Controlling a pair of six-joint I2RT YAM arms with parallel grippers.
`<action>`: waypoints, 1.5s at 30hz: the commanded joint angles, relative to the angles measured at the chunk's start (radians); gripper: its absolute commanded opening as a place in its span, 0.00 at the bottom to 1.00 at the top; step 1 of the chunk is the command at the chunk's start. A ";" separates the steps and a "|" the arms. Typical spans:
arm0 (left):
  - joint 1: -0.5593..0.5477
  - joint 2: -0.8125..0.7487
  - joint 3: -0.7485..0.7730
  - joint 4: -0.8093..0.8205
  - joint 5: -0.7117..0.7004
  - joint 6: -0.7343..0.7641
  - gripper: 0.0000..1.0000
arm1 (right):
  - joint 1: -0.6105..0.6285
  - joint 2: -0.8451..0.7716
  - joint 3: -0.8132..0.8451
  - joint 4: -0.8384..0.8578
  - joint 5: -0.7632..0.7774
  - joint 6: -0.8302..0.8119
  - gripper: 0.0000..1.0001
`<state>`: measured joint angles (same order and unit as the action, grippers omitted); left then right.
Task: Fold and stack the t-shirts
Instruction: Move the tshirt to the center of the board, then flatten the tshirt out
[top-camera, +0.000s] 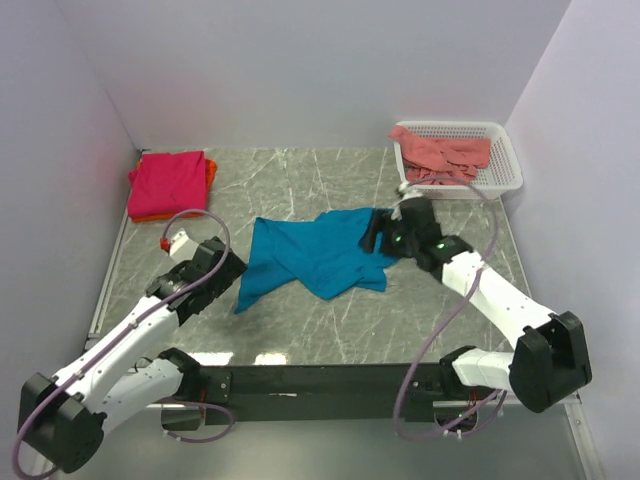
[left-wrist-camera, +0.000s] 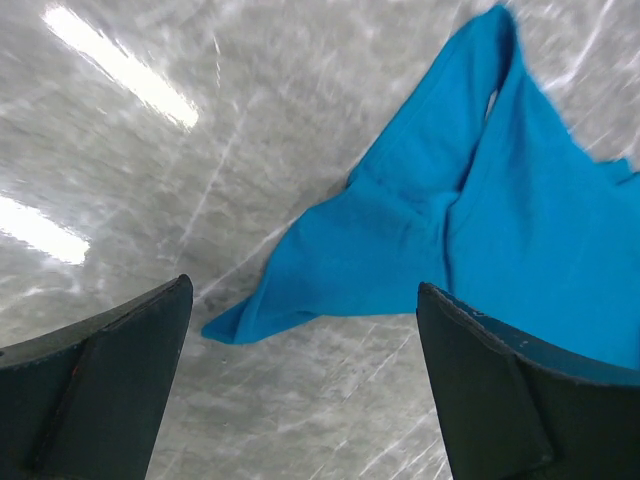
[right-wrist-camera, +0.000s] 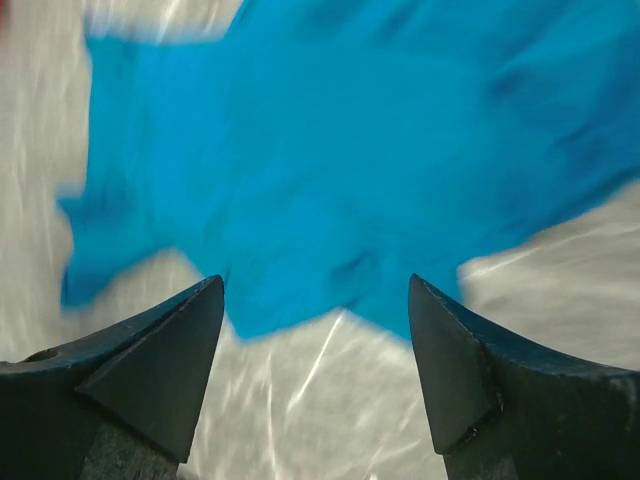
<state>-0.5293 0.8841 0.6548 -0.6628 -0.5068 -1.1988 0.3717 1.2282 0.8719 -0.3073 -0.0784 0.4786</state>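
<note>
A crumpled teal-blue t-shirt (top-camera: 315, 252) lies in the middle of the marble table (top-camera: 300, 330). My right gripper (top-camera: 375, 232) hovers over its right edge, jaws open, nothing between them; in the right wrist view the blue cloth (right-wrist-camera: 350, 150) lies just beyond the fingertips. My left gripper (top-camera: 232, 268) stands open beside the shirt's lower left corner (left-wrist-camera: 235, 325), apart from it. A folded magenta-pink t-shirt (top-camera: 167, 182) rests on an orange t-shirt (top-camera: 210, 168) at the back left. A salmon-pink t-shirt (top-camera: 445, 155) lies in the white basket (top-camera: 505, 170).
The white mesh basket stands at the back right corner, close behind my right gripper. White walls close the table at the back and both sides. A black rail (top-camera: 320, 380) with the arm bases runs along the near edge.
</note>
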 joint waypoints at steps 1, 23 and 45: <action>0.058 0.052 -0.052 0.138 0.204 0.099 0.99 | 0.149 0.004 -0.063 0.014 0.020 -0.003 0.80; 0.088 0.447 -0.113 0.335 0.312 0.119 0.51 | 0.519 0.445 0.124 -0.065 0.287 0.210 0.76; 0.086 0.250 0.135 0.016 -0.166 0.012 0.01 | 0.403 0.170 0.130 -0.240 0.591 0.207 0.00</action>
<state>-0.4465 1.2007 0.6773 -0.5304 -0.4595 -1.1442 0.8524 1.5181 0.9890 -0.5098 0.3927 0.7261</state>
